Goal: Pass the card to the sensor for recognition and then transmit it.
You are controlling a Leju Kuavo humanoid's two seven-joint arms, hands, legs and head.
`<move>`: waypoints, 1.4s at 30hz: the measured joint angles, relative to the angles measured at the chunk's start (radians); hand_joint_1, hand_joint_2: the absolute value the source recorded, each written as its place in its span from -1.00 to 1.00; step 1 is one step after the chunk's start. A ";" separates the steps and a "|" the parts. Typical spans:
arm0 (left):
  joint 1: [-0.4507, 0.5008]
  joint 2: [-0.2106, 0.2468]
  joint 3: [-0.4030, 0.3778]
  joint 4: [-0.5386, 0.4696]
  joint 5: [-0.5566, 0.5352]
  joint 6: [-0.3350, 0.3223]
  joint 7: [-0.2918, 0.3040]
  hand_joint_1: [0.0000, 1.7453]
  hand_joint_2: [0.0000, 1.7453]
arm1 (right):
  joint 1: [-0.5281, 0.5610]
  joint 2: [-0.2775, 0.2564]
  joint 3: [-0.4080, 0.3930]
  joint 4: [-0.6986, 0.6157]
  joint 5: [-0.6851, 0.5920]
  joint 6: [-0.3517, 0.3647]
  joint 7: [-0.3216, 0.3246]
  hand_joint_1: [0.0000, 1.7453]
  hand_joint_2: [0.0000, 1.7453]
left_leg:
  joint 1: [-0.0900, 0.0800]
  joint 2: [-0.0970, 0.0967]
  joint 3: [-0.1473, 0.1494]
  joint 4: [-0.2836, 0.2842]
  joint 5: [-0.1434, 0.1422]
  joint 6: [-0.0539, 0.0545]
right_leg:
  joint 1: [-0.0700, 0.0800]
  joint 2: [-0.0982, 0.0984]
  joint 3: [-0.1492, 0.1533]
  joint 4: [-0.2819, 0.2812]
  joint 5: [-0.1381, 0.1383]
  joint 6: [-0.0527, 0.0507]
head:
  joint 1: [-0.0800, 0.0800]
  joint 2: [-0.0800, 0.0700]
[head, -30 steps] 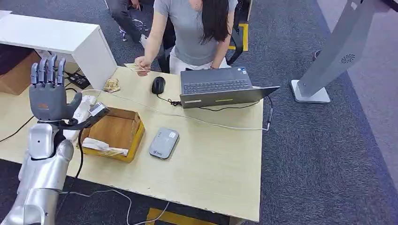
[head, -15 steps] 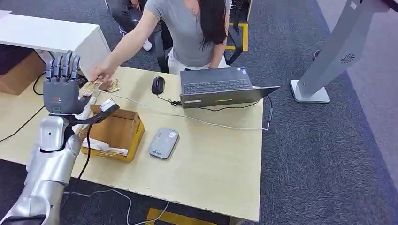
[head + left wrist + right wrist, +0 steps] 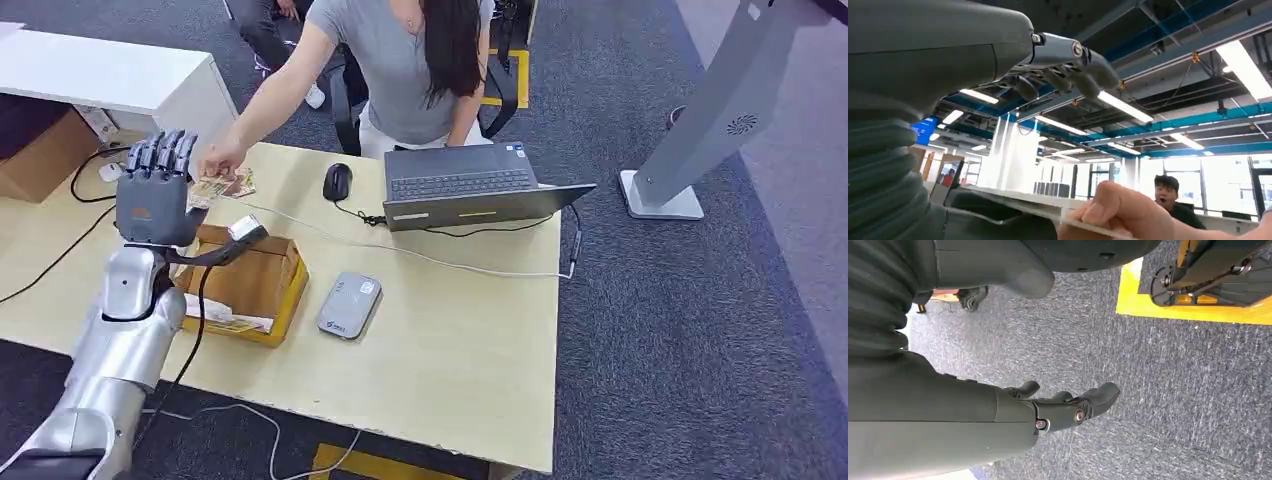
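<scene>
the left hand [image 3: 152, 196] is raised over the pale wooden table [image 3: 450, 350], fingers extended and holding nothing. a person's hand [image 3: 222, 160] holds the thin flat card [image 3: 203, 190] just beside it. the right hand [image 3: 1068, 402] hangs over carpet, fingers loosely apart, empty.

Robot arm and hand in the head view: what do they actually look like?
The left arm is shiny silver, built of rounded segments. The left hand is dark grey with blue-grey jointed fingers and a small red mark on its back. A black cable hangs beside the arm.
</scene>
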 joint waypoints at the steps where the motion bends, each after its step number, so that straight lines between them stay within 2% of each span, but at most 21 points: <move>1: 0.000 0.000 -0.001 0.003 0.005 0.000 -0.001 1.00 1.00 | 0.000 0.000 0.000 0.000 -0.002 0.000 -0.003 -1.00 1.00 | 0.000 0.000 0.000 0.000 0.000 0.000 | 0.000 0.000 0.000 0.000 0.000 0.000 | 0.000 0.000; 16: 0.000 0.001 -0.008 0.022 0.043 -0.002 -0.013 1.00 1.00 | 0.001 0.000 0.001 0.000 -0.004 -0.002 -0.002 -1.00 1.00 | 0.000 0.000 0.000 0.000 0.000 0.000 | 0.000 0.000 0.000 0.000 0.000 0.000 | 0.000 0.000; 21: 0.017 0.035 -0.008 0.028 0.101 0.010 -0.042 1.00 1.00 | 0.001 0.015 0.007 0.000 0.001 -0.039 0.018 -1.00 1.00 | 0.000 0.001 0.000 0.000 0.000 0.000 | 0.000 0.001 -0.001 0.001 0.000 0.000 | 0.000 0.000; 26: 0.026 0.050 -0.008 0.031 0.106 0.011 -0.050 1.00 1.00 | 0.000 0.018 0.009 0.000 0.005 -0.041 0.019 -1.00 1.00 | 0.000 0.001 -0.001 0.000 0.000 0.000 | 0.000 0.001 -0.001 0.001 0.000 0.000 | 0.000 0.000; 33: 0.021 0.011 -0.025 0.030 0.087 0.005 -0.055 1.00 1.00 | 0.001 0.011 0.009 0.000 -0.005 -0.019 -0.004 -1.00 1.00 | 0.000 0.001 -0.001 0.000 0.000 0.000 | 0.000 0.001 -0.001 0.001 0.001 0.001 | 0.000 0.000; 42: 0.023 -0.066 -0.126 -0.024 0.084 -0.073 -0.064 1.00 1.00 | 0.000 0.011 0.010 0.000 -0.011 -0.019 -0.005 -1.00 1.00 | 0.000 0.001 -0.001 0.000 0.000 0.000 | 0.000 0.001 -0.001 0.001 0.001 0.001 | 0.000 0.000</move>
